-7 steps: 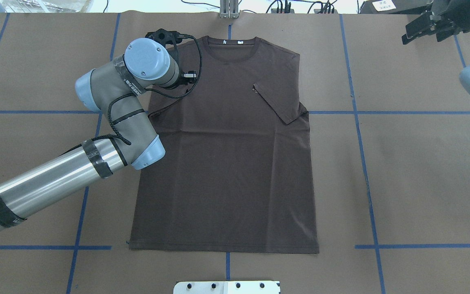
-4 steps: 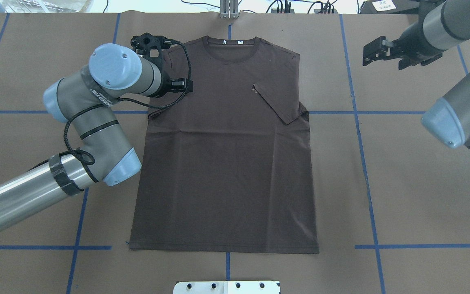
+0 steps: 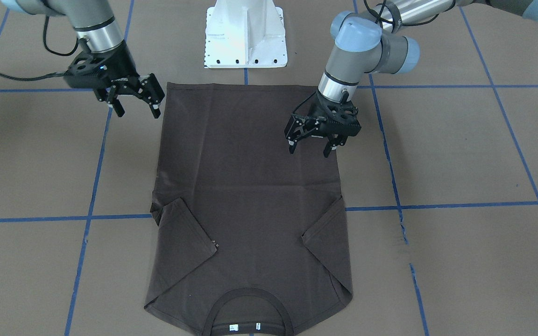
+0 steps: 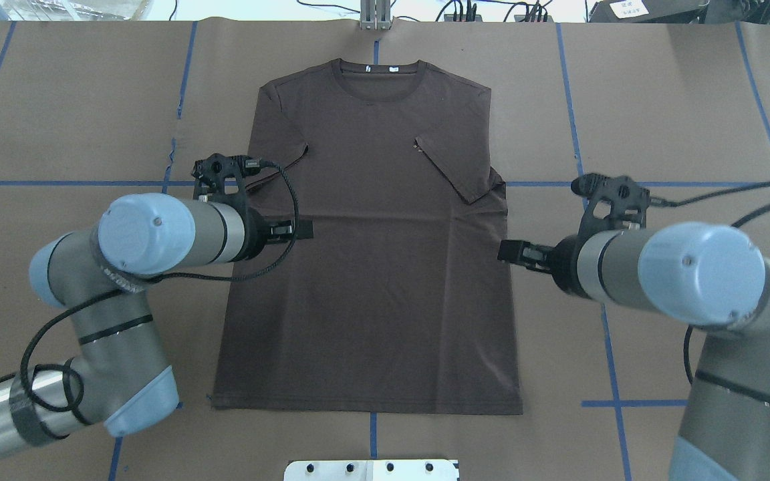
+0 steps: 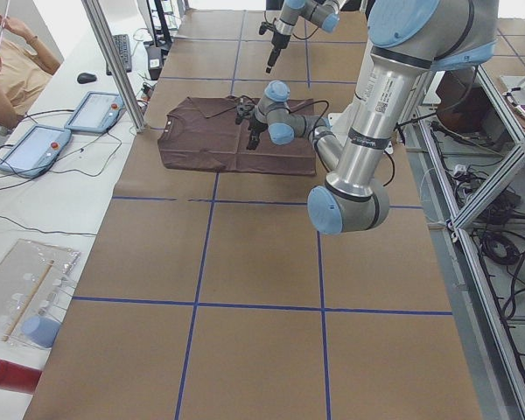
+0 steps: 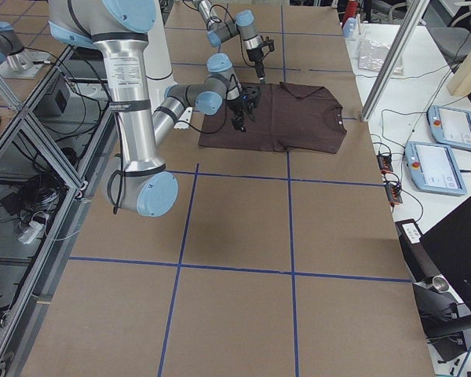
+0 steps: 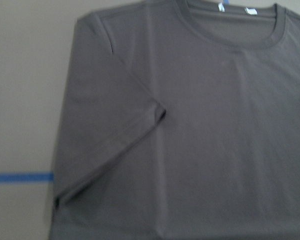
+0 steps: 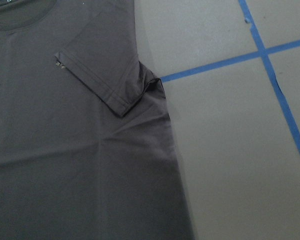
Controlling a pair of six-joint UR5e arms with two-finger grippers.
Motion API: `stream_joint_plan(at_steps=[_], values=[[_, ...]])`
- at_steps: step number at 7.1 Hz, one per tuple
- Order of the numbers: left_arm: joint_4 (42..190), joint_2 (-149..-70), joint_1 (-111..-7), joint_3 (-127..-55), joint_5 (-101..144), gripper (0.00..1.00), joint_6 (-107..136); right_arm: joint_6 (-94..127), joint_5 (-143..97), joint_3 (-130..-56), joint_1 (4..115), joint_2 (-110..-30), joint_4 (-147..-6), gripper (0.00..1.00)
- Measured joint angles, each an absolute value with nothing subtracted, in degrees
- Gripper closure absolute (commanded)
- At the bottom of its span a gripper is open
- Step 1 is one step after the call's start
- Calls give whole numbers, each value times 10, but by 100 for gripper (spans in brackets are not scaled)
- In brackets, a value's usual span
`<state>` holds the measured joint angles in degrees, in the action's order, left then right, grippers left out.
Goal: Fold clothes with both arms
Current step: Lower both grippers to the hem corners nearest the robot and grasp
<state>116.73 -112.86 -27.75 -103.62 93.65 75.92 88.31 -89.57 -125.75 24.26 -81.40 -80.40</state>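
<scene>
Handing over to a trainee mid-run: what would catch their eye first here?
A dark brown T-shirt lies flat mid-table, collar away from the robot, both sleeves folded inward. The open left gripper is over the shirt near its left edge, and the open right gripper is just outside its right edge.

From overhead you see little of the left gripper [image 3: 308, 150] or the right gripper [image 3: 138, 112]: each wrist hides its jaws, and the left arm [image 4: 158, 234] covers part of one side edge of the T-shirt [image 4: 371, 280]. The front-facing view's lower edge clips the collar [image 3: 250, 294]. The collar labels are too small for you to read in any view.
</scene>
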Motion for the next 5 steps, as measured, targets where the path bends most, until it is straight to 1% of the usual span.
stream_joint_plan(at_steps=[1, 2, 3, 5], values=[[1168, -1087, -240, -1080, 928, 1, 787, 928, -842, -1281, 179, -837, -804, 0], [1167, -1046, -197, -1110, 907, 18, 818, 953, -800, -1292, 134, -853, -804, 0], [1166, -1012, -157, -1125, 884, 26, 848, 963, -779, -1296, 111, -859, -804, 0], [1164, -962, -109, -1143, 870, 28, 889, 967, -767, -1297, 99, -862, -804, 0]])
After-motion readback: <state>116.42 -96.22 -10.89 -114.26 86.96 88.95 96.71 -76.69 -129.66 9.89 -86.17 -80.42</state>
